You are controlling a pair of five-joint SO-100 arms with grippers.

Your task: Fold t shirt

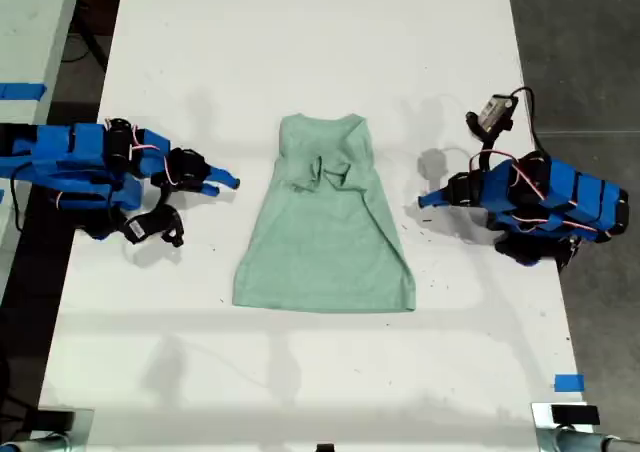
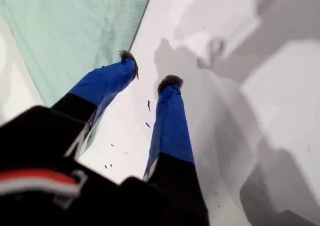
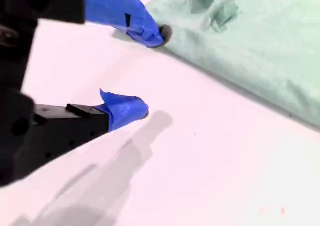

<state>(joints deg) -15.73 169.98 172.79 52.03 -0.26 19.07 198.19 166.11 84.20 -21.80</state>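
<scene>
Mint fabric, exterior view: the t shirt [image 1: 327, 227] lies on the white bench [image 1: 300, 372], sleeves tucked inward and bunched near the collar, between both arms and touched by neither.
First wrist view: my first gripper [image 2: 150, 72] has its jaws spread with nothing between them; the shirt's edge lies just beside one fingertip.
Second wrist view: my second gripper [image 3: 152, 73] is also spread wide and empty, the shirt just beyond its upper finger.
Risk: the bunched sleeves could spill out if a hem is lifted unevenly.
Risk: a shallow pinch may catch one layer only, dragging the shirt crooked.
</scene>
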